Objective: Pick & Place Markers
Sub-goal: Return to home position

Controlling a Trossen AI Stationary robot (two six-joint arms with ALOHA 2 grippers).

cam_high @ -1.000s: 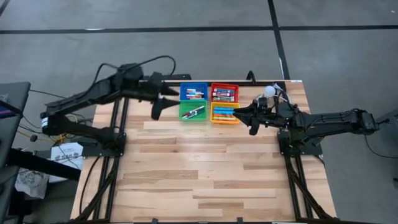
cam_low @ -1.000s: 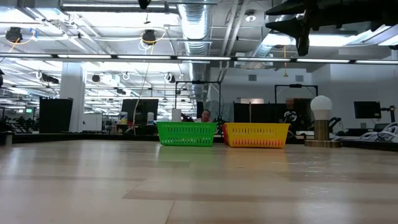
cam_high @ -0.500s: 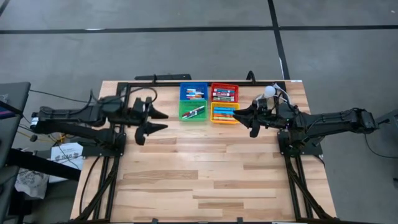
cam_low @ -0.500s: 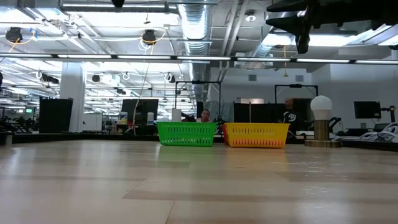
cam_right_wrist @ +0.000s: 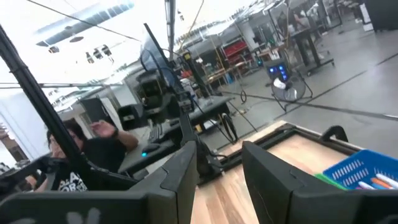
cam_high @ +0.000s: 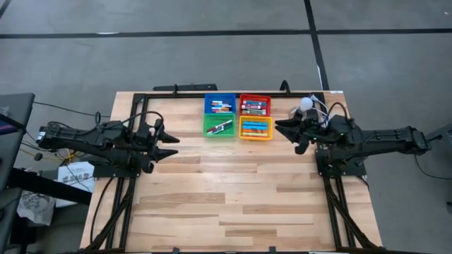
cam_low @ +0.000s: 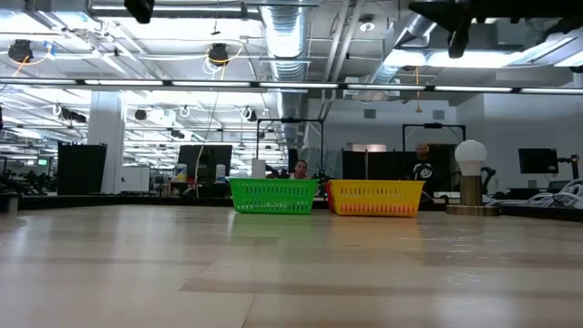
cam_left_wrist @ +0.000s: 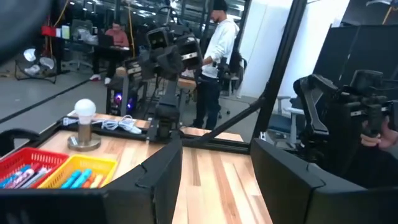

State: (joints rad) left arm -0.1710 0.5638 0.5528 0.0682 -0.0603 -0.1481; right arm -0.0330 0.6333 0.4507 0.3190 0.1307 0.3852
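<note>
Arms parked either side, markers binned, nothing left in hand.
Left end effector (cam_high: 168, 144) hangs over the tabletop (cam_high: 233, 197) well left of the green bin (cam_high: 205, 127), fingers spread and empty. Right end effector (cam_high: 288, 134) sits near the yellow bin (cam_high: 241, 129), on its right, also spread and empty. The markers (cam_high: 255, 107) lie inside the four bins at the far middle, and none shows on the bare wood. Likely homing: the arms are folded clear of the bins, and the fingers are apart because there is nothing to carry.
</note>
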